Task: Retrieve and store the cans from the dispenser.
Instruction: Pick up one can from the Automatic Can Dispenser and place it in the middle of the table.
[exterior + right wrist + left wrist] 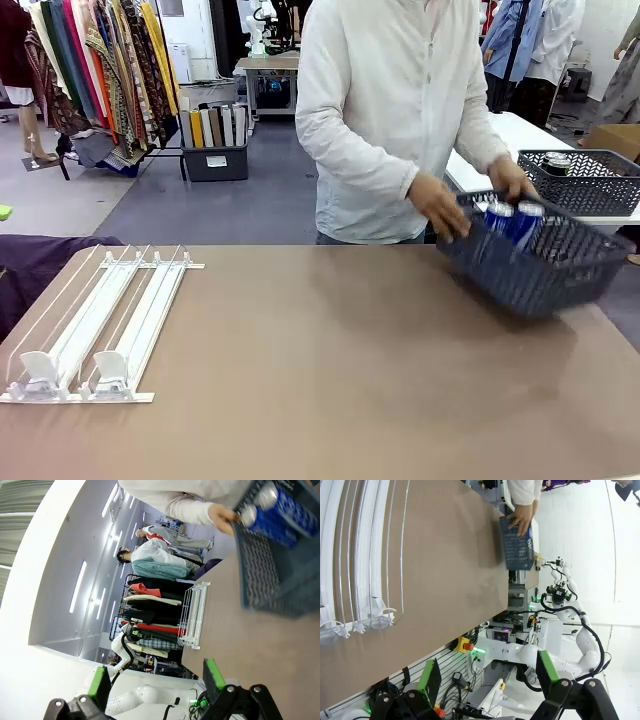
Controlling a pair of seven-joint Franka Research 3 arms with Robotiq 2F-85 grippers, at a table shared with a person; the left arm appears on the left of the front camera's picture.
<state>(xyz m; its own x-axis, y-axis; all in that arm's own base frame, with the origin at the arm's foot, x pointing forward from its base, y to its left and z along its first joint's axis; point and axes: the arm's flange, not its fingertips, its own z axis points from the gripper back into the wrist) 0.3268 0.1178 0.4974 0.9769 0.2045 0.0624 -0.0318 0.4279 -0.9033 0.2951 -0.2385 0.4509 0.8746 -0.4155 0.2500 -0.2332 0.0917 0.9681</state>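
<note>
The white dispenser [100, 320] lies flat at the table's near left, its lanes holding only the white pusher blocks at the near end. Two blue cans [525, 224] with silver tops lie inside a dark lattice basket [540, 275] that the person holds with both hands at the table's far right, tilted. In the left wrist view my left gripper [487, 672] is open and holds nothing, with the dispenser [355, 555] off to one side and the basket [512, 547] far away. My right gripper [156, 677] is open too, with the basket [260, 575] and blue cans [282, 512] close ahead.
A second dark basket [585, 185] stands on a white table behind the person's left side. The brown tabletop [320, 370] stretches bare between dispenser and basket. Clothes racks and other people stand in the background.
</note>
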